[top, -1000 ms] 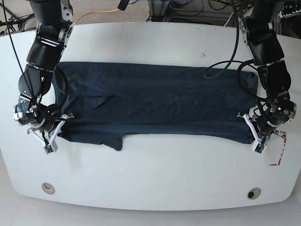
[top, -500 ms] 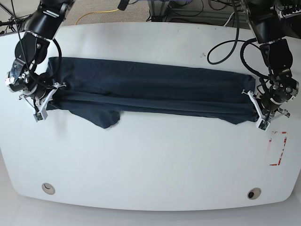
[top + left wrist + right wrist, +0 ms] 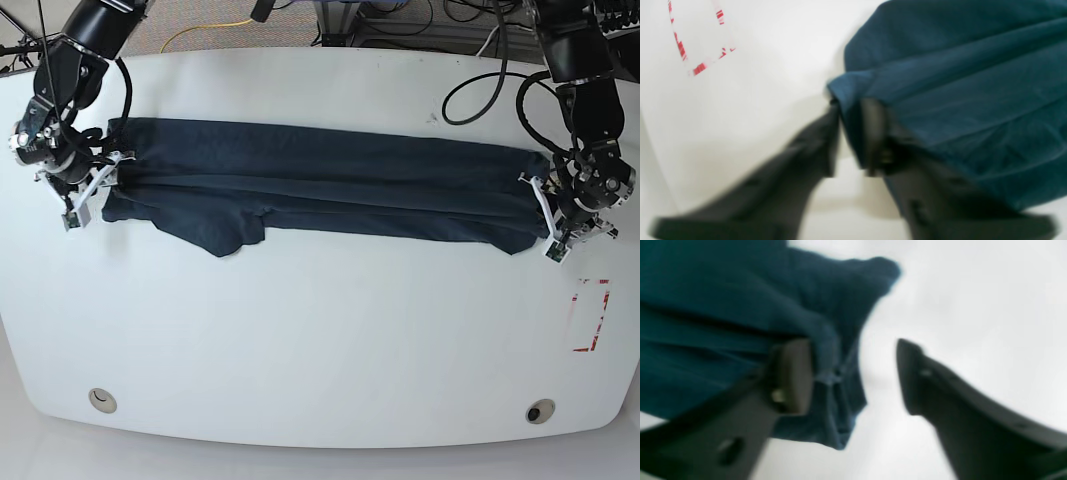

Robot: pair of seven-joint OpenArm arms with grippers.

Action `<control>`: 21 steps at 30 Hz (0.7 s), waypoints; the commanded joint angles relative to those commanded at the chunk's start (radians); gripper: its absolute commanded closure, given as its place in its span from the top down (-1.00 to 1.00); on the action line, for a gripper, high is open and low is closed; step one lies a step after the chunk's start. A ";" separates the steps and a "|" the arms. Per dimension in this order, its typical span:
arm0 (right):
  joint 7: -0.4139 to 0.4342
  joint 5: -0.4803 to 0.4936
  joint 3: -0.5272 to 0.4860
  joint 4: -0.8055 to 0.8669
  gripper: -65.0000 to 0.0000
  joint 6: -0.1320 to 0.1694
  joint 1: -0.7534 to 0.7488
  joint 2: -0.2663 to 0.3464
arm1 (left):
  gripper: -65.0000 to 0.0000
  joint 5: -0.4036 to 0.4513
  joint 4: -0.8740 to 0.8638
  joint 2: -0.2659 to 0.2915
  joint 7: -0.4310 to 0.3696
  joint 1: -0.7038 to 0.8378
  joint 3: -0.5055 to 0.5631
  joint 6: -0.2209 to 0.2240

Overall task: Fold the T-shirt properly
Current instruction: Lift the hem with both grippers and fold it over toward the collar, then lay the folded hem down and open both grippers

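Note:
The dark navy T-shirt [image 3: 330, 190] lies as a long folded band across the white table [image 3: 320, 330], with a sleeve flap [image 3: 222, 235] hanging out at the front left. My left gripper [image 3: 549, 228] is at the shirt's right end. In the left wrist view it [image 3: 850, 133] is shut on the T-shirt's [image 3: 957, 83] corner edge, close to the table. My right gripper [image 3: 88, 195] is at the shirt's left end. In the right wrist view it [image 3: 853, 373] has its jaws wide apart, and the T-shirt [image 3: 723, 306] bunches against one finger [image 3: 796, 373].
A red-marked rectangle [image 3: 590, 315] lies on the table near the right edge, in front of my left gripper; it also shows in the left wrist view [image 3: 696, 50]. Two round holes [image 3: 100, 400] [image 3: 540, 411] sit near the front edge. Cables [image 3: 480, 80] run along the back.
Both grippers have moved toward the far side with the shirt's near edge, folding it over. The cloth band is narrower and sits farther back.

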 joint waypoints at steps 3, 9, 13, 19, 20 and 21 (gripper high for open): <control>-0.031 0.020 0.023 0.071 0.76 0.000 0.003 -0.014 | 0.19 0.000 0.031 0.002 0.005 -0.028 -0.002 0.000; -0.034 0.133 0.009 0.146 0.71 0.000 0.018 -0.046 | 0.18 -0.002 0.199 0.035 0.023 -0.025 -0.014 0.000; -0.034 0.152 -0.044 0.126 0.71 0.000 0.054 -0.051 | 0.18 0.002 0.255 0.075 0.055 -0.025 -0.015 0.000; -0.029 0.109 -0.144 -0.028 0.70 0.000 0.155 -0.071 | 0.18 0.009 0.226 0.150 0.057 0.005 0.009 0.000; -0.028 0.087 -0.153 -0.060 0.70 0.000 0.176 -0.072 | 0.18 0.009 0.222 0.155 0.057 0.020 0.011 0.000; -0.025 0.063 -0.161 -0.100 0.70 0.000 0.199 -0.074 | 0.18 0.009 0.218 0.157 0.057 0.029 0.011 0.000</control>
